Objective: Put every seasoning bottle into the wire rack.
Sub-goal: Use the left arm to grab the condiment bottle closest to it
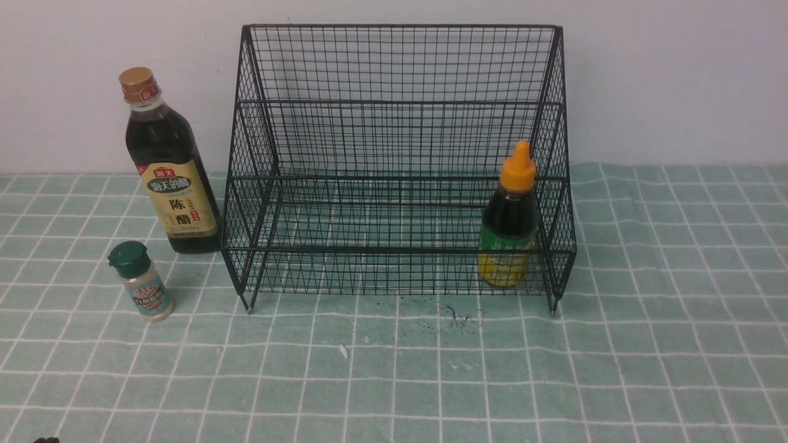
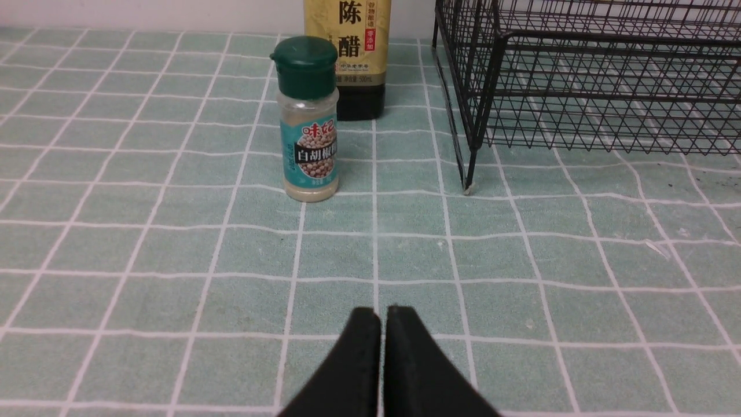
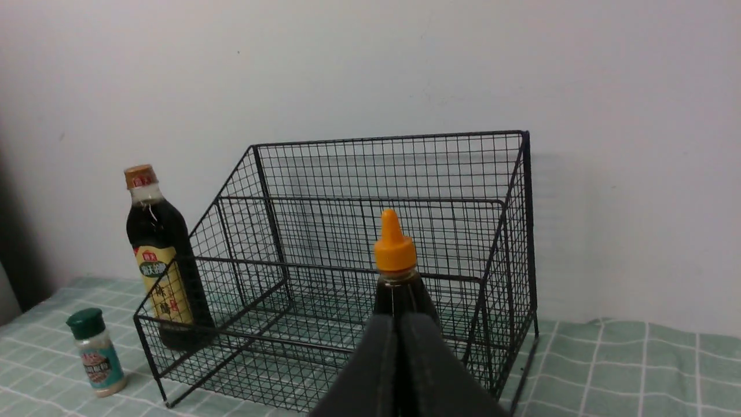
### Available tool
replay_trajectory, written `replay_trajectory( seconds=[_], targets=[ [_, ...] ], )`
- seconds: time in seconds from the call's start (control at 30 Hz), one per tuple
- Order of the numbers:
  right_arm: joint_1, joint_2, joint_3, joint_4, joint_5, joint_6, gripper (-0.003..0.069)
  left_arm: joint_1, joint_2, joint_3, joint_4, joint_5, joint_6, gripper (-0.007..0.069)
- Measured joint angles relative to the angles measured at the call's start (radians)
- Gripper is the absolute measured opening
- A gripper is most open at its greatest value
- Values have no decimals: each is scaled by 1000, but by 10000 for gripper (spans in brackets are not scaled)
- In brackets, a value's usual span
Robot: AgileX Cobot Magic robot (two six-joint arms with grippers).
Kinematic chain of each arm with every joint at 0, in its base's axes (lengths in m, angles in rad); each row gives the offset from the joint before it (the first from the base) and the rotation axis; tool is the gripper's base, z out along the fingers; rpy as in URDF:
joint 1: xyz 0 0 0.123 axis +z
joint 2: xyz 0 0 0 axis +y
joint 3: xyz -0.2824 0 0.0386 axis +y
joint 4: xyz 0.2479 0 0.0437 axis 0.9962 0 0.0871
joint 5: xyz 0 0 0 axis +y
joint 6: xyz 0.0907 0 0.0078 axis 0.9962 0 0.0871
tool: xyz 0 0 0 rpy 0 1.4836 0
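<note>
So far one of three done: squat bottle [image 1: 510, 234] stood in rack [image 1: 400, 101] lower tier, right end. Vinegar bottle [image 1: 169, 178] and shaker [image 1: 144, 286] waited on surface [image 1: 646, 344] left of rack. Left pincer [image 2: 382, 315] and right pincer [image 3: 398, 321] pressed together, empty.

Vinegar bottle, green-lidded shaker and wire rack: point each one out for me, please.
vinegar bottle [image 1: 180, 200], front view, on its tan label.
green-lidded shaker [image 2: 310, 152], left wrist view, on its teal label.
wire rack [image 1: 400, 26], front view, on its top back rim.
</note>
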Motion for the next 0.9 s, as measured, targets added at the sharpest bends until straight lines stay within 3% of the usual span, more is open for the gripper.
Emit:
replay_trajectory(
  seconds=[0.1, 0.13, 0.33, 0.9],
  targets=[
    [-89, -19, 45, -3, -5, -7, -13, 0, 0, 0, 0, 0, 0, -6],
    [-186, -30, 99, -6, -3, -10, -13, 0, 0, 0, 0, 0, 0, -6],
    [-425, -64, 243, -28, 90, -11, -13, 0, 0, 0, 0, 0, 5, -6],
    [-454, -66, 241, -37, 116, -14, -13, 0, 0, 0, 0, 0, 5, -6]
  ],
)
